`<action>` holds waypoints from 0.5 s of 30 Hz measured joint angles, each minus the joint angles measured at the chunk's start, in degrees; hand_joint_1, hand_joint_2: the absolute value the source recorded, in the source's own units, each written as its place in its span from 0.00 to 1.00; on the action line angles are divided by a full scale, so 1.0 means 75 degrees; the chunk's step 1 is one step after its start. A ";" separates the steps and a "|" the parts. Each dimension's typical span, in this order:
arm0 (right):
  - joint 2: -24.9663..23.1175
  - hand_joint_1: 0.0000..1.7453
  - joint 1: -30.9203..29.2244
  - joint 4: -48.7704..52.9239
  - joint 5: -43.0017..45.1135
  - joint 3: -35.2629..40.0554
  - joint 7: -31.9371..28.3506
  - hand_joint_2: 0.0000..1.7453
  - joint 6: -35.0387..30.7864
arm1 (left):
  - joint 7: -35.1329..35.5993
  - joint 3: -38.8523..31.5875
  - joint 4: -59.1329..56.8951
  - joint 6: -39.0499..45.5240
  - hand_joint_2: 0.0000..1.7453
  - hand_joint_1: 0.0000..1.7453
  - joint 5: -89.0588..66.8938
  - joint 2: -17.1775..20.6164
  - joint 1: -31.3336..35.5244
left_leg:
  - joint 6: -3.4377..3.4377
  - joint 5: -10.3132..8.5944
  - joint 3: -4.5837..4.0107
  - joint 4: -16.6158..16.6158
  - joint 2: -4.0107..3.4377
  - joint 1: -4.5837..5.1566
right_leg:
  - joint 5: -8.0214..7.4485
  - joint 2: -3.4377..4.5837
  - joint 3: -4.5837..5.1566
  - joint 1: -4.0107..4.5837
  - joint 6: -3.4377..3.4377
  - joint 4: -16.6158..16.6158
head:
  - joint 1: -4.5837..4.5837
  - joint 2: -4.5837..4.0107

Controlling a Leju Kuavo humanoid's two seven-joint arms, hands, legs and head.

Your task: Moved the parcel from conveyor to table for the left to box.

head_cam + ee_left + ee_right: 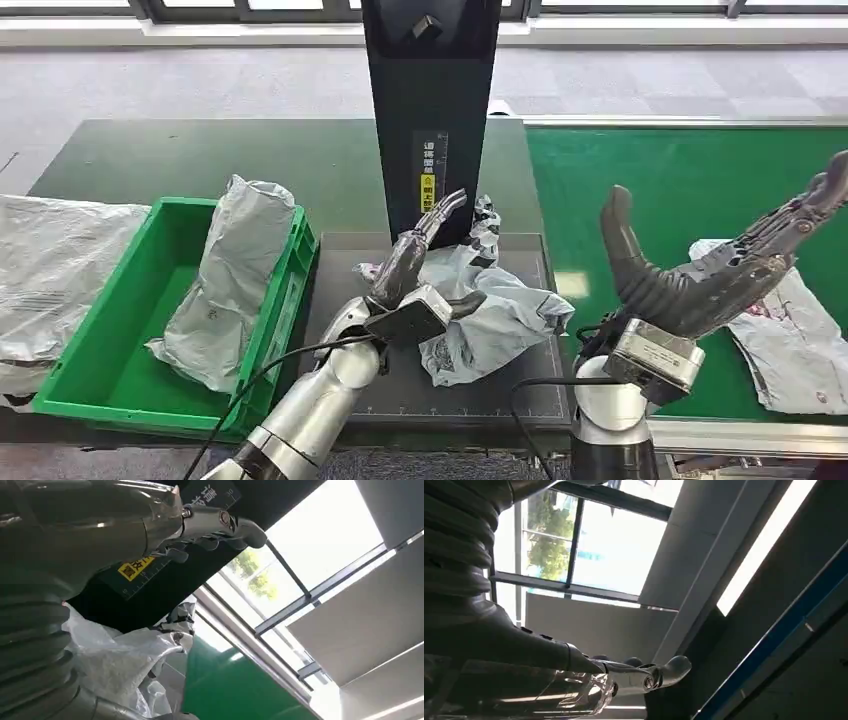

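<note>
A crumpled grey parcel lies on the dark table mat in front of the black post. My left hand rests against the parcel's left side, fingers stretched toward the post and thumb beside the plastic, gripping nothing. The left wrist view shows that hand with straight fingers above the parcel. My right hand hangs open and empty over the near edge of the green conveyor, fingers spread wide. The right wrist view shows this hand against the ceiling. A second grey parcel lies flat on the conveyor just right of it.
A green bin stands left of the mat with a grey parcel leaning inside it. Another grey bag lies left of the bin. The black post rises directly behind the mat.
</note>
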State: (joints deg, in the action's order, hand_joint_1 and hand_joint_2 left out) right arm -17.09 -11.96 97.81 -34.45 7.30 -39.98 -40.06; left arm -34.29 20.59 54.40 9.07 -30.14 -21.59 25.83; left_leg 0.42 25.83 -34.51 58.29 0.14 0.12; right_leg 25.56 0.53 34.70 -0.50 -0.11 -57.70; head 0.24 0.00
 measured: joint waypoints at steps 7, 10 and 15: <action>0.0000 0.00 0.0013 0.0044 0.0009 -0.0052 0.0000 1.00 0.0000 | 0.0858 0.0248 -0.0668 0.0960 1.00 0.00 -0.0805 -0.0006 0.0311 | 0.0000 -0.0001 0.0001 0.0001 0.0000 0.0001 | 0.0000 -0.0001 -0.0002 -0.0001 0.0001 0.0000 | 0.0000 -0.0003; 0.0000 0.00 0.0017 0.0047 0.0023 -0.0076 0.0000 1.00 0.0000 | 0.1753 0.0628 -0.1452 0.1851 1.00 0.00 -0.1548 -0.0006 0.0595 | -0.0001 -0.0002 0.0001 0.0001 0.0000 0.0001 | -0.0002 -0.0001 -0.0004 -0.0001 0.0001 0.0000 | 0.0000 0.0000; 0.0000 0.00 0.0033 0.0108 0.0111 -0.0093 0.0000 1.00 0.0000 | 0.3335 0.1303 -0.2586 0.2658 1.00 0.00 -0.2603 -0.0003 0.1001 | -0.0001 -0.0002 0.0001 0.0001 0.0000 0.0001 | -0.0002 -0.0001 -0.0005 0.0000 0.0001 0.0000 | 0.0000 -0.0003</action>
State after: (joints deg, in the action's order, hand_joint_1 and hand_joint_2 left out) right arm -17.09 -11.71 98.62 -33.62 6.60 -39.98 -40.06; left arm -9.28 30.36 35.01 29.01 -49.66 -21.62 33.34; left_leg 0.41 25.81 -34.50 58.30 0.14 0.13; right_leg 25.55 0.52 34.66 -0.50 -0.10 -57.70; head 0.24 -0.02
